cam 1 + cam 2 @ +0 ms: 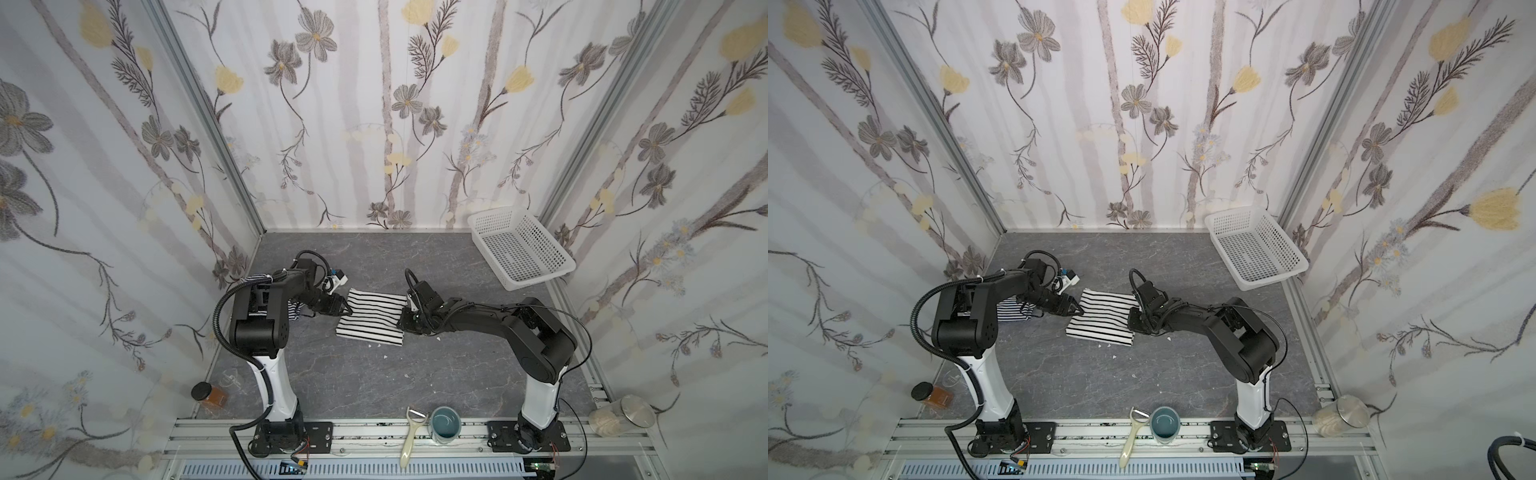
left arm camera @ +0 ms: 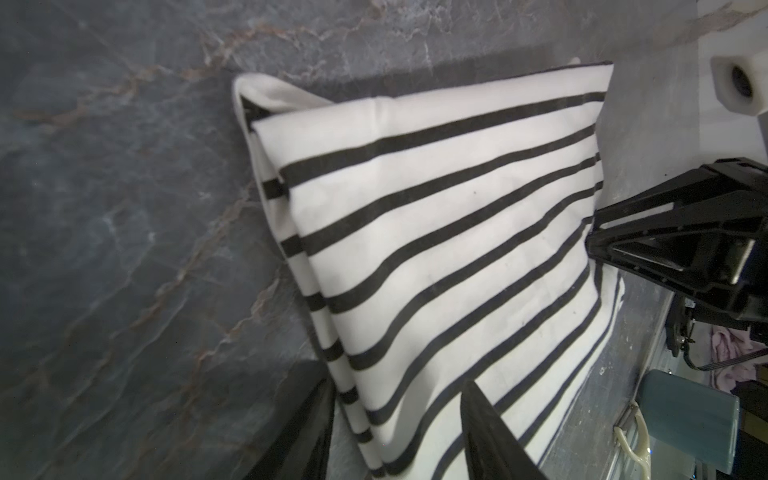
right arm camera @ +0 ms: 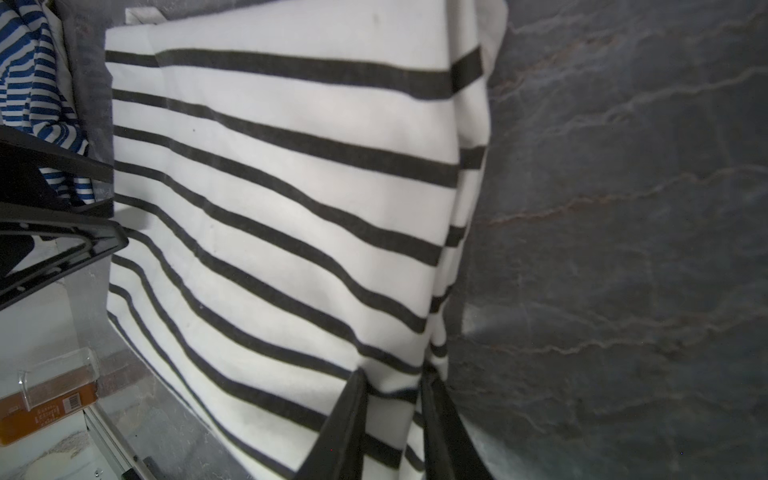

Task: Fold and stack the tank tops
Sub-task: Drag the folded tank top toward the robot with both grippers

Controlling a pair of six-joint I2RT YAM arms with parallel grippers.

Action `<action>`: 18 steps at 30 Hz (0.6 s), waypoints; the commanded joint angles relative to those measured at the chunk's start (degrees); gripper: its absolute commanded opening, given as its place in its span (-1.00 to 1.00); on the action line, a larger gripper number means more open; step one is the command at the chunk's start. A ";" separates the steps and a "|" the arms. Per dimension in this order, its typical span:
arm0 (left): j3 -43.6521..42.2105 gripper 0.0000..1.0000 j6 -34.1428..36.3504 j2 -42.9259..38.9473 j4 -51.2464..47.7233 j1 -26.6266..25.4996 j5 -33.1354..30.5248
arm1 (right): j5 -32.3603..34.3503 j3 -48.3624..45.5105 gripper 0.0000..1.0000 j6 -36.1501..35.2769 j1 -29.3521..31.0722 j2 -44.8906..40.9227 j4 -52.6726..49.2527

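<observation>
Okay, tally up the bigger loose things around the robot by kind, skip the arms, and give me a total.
Tank tops: 2, a wide-striped top and a navy-striped top
Jars: 2, an amber jar and a glass jar
Basket: 1
Peeler: 1
Cup: 1
Total: 7

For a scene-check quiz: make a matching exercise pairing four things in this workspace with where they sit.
1 wide-striped tank top
2 fine-striped tank top
3 white basket
4 teal mug

A far right corner of the table
B near edge, beside the peeler
C folded flat, mid-table
D bunched, partly hidden by the left arm

Pairs: 1-C, 2-D, 3-A, 4-B
</observation>
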 commanded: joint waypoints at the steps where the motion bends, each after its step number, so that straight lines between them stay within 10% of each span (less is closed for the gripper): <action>1: -0.57 -0.07 -0.23 1.61 -1.07 -0.17 -2.04 | 1.69 -0.58 -0.47 0.84 0.19 0.90 -3.09; 18: 1.97 -0.61 -2.72 6.52 -1.06 0.04 3.83 | 1.05 -0.50 -0.49 2.06 0.68 0.99 -1.50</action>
